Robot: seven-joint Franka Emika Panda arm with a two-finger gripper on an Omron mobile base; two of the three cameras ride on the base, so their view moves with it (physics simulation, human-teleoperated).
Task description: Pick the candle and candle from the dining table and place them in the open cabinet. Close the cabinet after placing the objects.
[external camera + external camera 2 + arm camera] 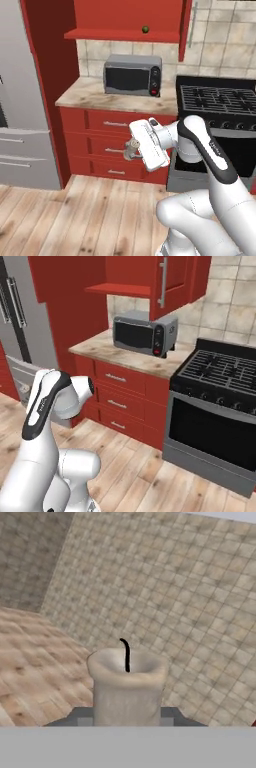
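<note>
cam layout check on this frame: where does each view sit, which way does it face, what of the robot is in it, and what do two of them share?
Left base view: behind-left of the arm, facing the microwave and open cabinet; shows the gripper shut on the pale candle.
Right base view: behind-right, same counter; shows the arm.
Hand view: along the gripper, past the candle at a tiled wall.
Shared: both base views show microwave, stove.

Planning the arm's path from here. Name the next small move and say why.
Probably lift the gripper up toward the open cabinet. It is shut on the pale candle, held low in front of the red drawers. The olive candle already sits on the cabinet shelf, so this one likely goes beside it.
</note>
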